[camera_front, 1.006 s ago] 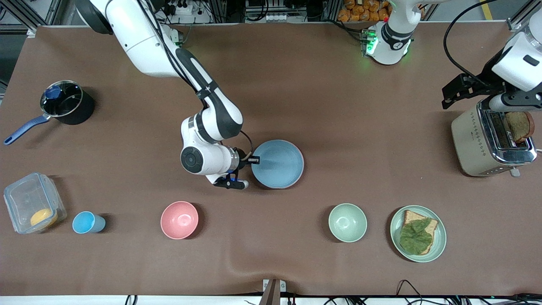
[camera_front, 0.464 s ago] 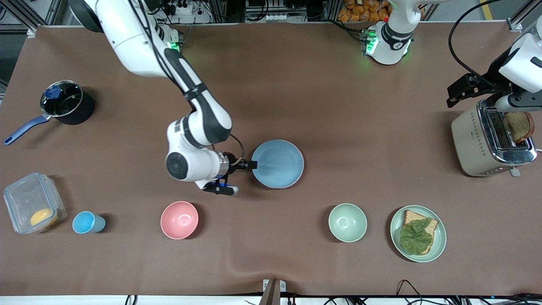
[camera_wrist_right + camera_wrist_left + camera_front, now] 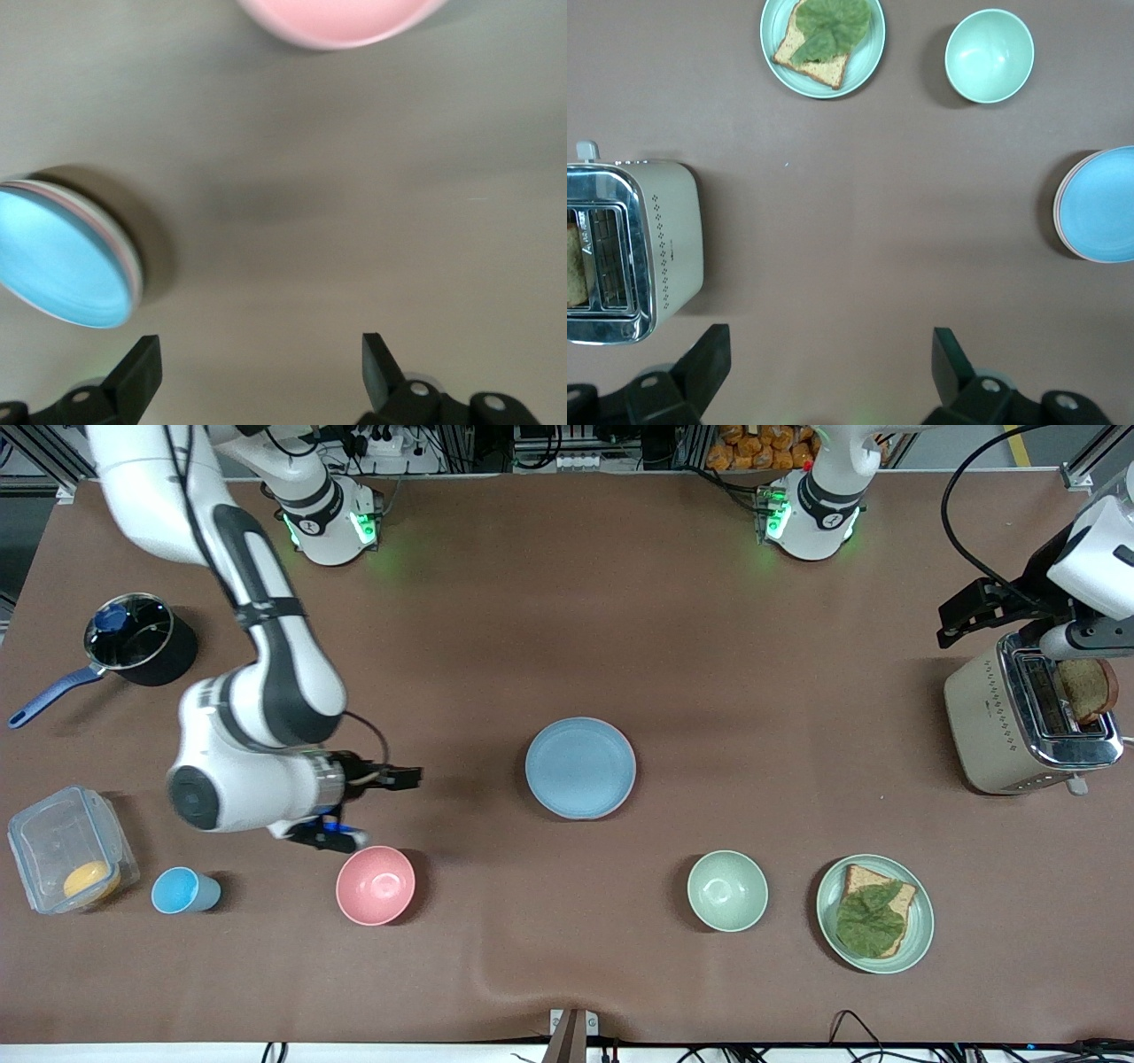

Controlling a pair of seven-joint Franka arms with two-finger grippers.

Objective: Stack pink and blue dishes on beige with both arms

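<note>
Brown matting covers the table (image 3: 709, 646), and we read the front view from the right arm's end to the left arm's end.

At the right arm's end stand a pot (image 3: 140, 639), a clear box (image 3: 69, 849), a blue cup (image 3: 182, 891) and a pink bowl (image 3: 376, 885). The right gripper (image 3: 400, 777) hangs over bare matting near the pink bowl, well apart from the stack. Its fingers (image 3: 142, 372) are spread and hold nothing. We judge this posture to be a retreat after release.

At mid-table lies the blue plate (image 3: 580, 768). In the right wrist view a pink edge (image 3: 133, 266) and a pale edge show under its rim, so we judge the pink plate and the beige plate to lie beneath it. Stacking appears complete; the stack sits flat and centred, which keeps it stable.

Toward the left arm's end stand a green bowl (image 3: 727, 890), a green plate (image 3: 875, 913) with bread and a leaf, and a toaster (image 3: 1028, 722). The left gripper (image 3: 833, 363) waits over the toaster's area with fingers spread and empty.

Compared with half a second ago, the right gripper was at the blue plate's rim; it is now withdrawn toward its own end. The plate has not shifted. The left arm is unchanged.
</note>
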